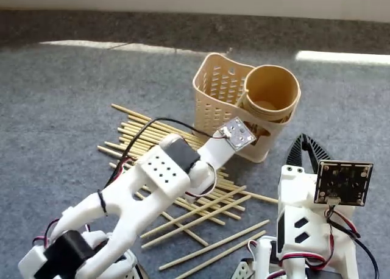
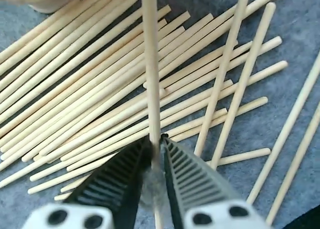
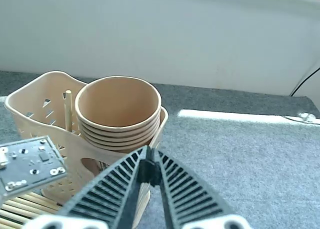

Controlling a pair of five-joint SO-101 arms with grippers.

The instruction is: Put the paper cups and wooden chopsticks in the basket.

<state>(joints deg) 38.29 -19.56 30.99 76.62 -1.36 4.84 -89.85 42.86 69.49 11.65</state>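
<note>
Pale wooden chopstick [image 2: 150, 64], clamped in the left end effector [image 2: 156, 140], is judged ready for carrying into the cream perforated basket [image 1: 216, 99] ahead.

You have a grey-carpeted table [image 1: 55, 96]. The basket [image 1: 213, 102] stands on it toward 12 o'clock of centre, and wooden chopsticks [image 1: 137, 139] lie scattered from the basket's 9 o'clock side down toward 6 o'clock.
</note>
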